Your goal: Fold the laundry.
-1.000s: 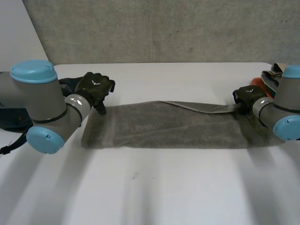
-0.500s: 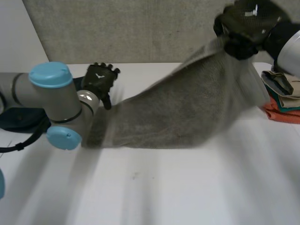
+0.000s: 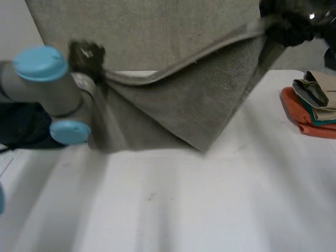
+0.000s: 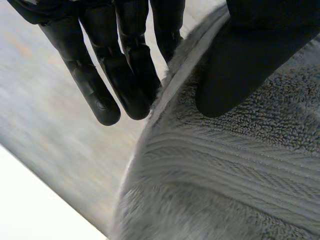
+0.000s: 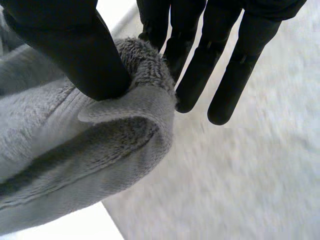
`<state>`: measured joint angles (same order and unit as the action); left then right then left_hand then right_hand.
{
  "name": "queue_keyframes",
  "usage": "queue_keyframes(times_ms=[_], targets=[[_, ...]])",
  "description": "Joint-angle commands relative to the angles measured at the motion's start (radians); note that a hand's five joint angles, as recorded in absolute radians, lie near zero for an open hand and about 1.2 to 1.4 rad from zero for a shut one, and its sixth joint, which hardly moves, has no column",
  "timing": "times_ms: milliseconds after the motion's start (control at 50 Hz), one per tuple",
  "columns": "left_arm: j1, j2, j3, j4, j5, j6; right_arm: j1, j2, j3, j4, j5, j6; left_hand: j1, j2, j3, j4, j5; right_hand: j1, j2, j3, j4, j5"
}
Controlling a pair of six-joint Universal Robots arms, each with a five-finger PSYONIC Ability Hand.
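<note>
A grey towel (image 3: 199, 100) hangs in the air between my two hands, its lower corner near the white table (image 3: 173, 205). My left hand (image 3: 86, 55) is raised at the towel's left end. In the left wrist view its thumb (image 4: 250, 60) and straight fingers (image 4: 125, 65) pinch the towel's hem (image 4: 210, 165). My right hand (image 3: 294, 23) is high at the right, holding the towel's other end. In the right wrist view its thumb (image 5: 65, 50) presses the folded towel edge (image 5: 130, 115) against the fingers (image 5: 200, 60).
A pile of folded cloths (image 3: 312, 105), orange, teal and beige, lies on the table at the right. A dark cloth (image 3: 21, 126) sits behind my left arm (image 3: 47, 84). A grey wall (image 3: 157, 31) stands behind the table.
Both hands have lifted the towel off the table: the right hand rose first with its end, then the left hand closed on its end and rose too. The towel now hangs between them.
</note>
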<state>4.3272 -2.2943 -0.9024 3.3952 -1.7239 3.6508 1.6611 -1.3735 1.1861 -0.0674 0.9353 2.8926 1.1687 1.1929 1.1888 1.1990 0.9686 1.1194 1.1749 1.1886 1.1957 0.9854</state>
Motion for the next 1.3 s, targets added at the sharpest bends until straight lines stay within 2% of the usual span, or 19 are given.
queue_keyframes(times_ms=[20,60,100,200,260,340,460,600,620,660,680,720,940,1040,1120,1140,1200,1300], targets=[[0.037,0.167,-0.007,0.257,0.046,0.006,0.035,0.321,-0.322,-0.006,0.292,-0.112,0.228,0.203,0.207,0.197,0.253,0.277,0.221,0.208,0.201,0.236],[0.046,0.209,-0.009,0.327,0.041,0.005,0.058,0.393,-0.425,-0.073,0.365,-0.084,0.228,0.203,0.207,0.197,0.253,0.277,0.221,0.208,0.201,0.236],[0.049,0.236,-0.016,0.358,0.035,0.005,0.063,0.418,-0.471,-0.133,0.385,-0.052,0.228,0.203,0.207,0.197,0.253,0.277,0.221,0.208,0.201,0.236],[0.048,0.312,-0.11,0.346,0.047,-0.023,0.078,0.4,-0.424,-0.314,0.361,0.077,0.228,0.203,0.207,0.197,0.253,0.277,0.221,0.208,0.201,0.236],[0.046,0.335,-0.193,0.322,0.075,-0.038,0.089,0.366,-0.343,-0.333,0.327,0.091,0.228,0.203,0.207,0.197,0.253,0.277,0.221,0.208,0.201,0.236],[0.046,0.355,-0.363,0.297,0.11,-0.041,0.088,0.323,-0.197,-0.345,0.284,0.06,0.228,0.203,0.207,0.197,0.253,0.277,0.221,0.208,0.201,0.236],[0.049,0.323,-0.647,0.322,0.104,-0.029,0.046,0.318,0.019,-0.272,0.257,-0.056,0.228,0.203,0.207,0.197,0.253,0.277,0.221,0.208,0.201,0.236],[0.052,0.141,-0.773,0.368,0.109,0.07,0.022,0.435,0.153,-0.114,0.238,-0.28,0.228,0.203,0.207,0.197,0.253,0.277,0.221,0.208,0.201,0.236],[0.055,0.11,-0.776,0.36,0.106,0.102,0.017,0.459,0.158,-0.082,0.247,-0.324,0.068,0.044,0.048,0.038,0.094,0.277,0.221,0.208,0.201,0.236],[0.062,0.089,-0.774,0.349,0.109,0.127,0.011,0.482,0.158,-0.051,0.255,-0.361,-0.091,-0.116,-0.111,-0.122,-0.066,0.277,0.221,0.208,0.201,0.236],[0.065,0.087,-0.773,0.337,0.112,0.143,0.006,0.497,0.158,-0.033,0.261,-0.371,-0.266,-0.291,-0.287,-0.297,-0.241,0.277,0.221,0.208,0.201,0.236],[0.069,0.09,-0.77,0.328,0.109,0.15,0.005,0.502,0.158,-0.019,0.264,-0.368,-0.414,-0.439,-0.435,-0.445,-0.389,0.277,0.221,0.208,0.201,0.236],[0.137,0.127,-0.75,0.225,0.133,0.1,-0.017,0.432,0.164,-0.005,0.254,-0.299,-0.506,-0.53,-0.526,-0.536,-0.48,0.277,0.221,0.208,0.201,0.236],[0.155,0.136,-0.754,0.211,0.164,0.083,-0.014,0.432,0.171,0.012,0.241,-0.303,-0.363,-0.387,-0.383,-0.393,-0.337,0.277,0.221,0.208,0.201,0.236],[0.167,0.153,-0.763,0.203,0.196,0.063,-0.006,0.433,0.173,0.023,0.247,-0.322,0.013,-0.012,-0.008,-0.018,0.038,0.277,0.221,0.208,0.201,0.236],[0.173,0.165,-0.771,0.196,0.21,0.052,-0.007,0.43,0.173,0.027,0.247,-0.329,0.225,0.201,0.205,0.195,0.251,0.277,0.221,0.208,0.201,0.236],[0.181,0.191,-0.785,0.176,0.23,0.043,-0.007,0.425,0.173,0.041,0.244,-0.343,0.228,0.203,0.207,0.197,0.253,0.277,0.221,0.208,0.201,0.236],[0.193,0.307,-0.845,0.057,0.251,0.054,-0.009,0.377,0.181,0.159,0.241,-0.407,0.228,0.203,0.207,0.197,0.253,0.277,0.221,0.208,0.201,0.236]])
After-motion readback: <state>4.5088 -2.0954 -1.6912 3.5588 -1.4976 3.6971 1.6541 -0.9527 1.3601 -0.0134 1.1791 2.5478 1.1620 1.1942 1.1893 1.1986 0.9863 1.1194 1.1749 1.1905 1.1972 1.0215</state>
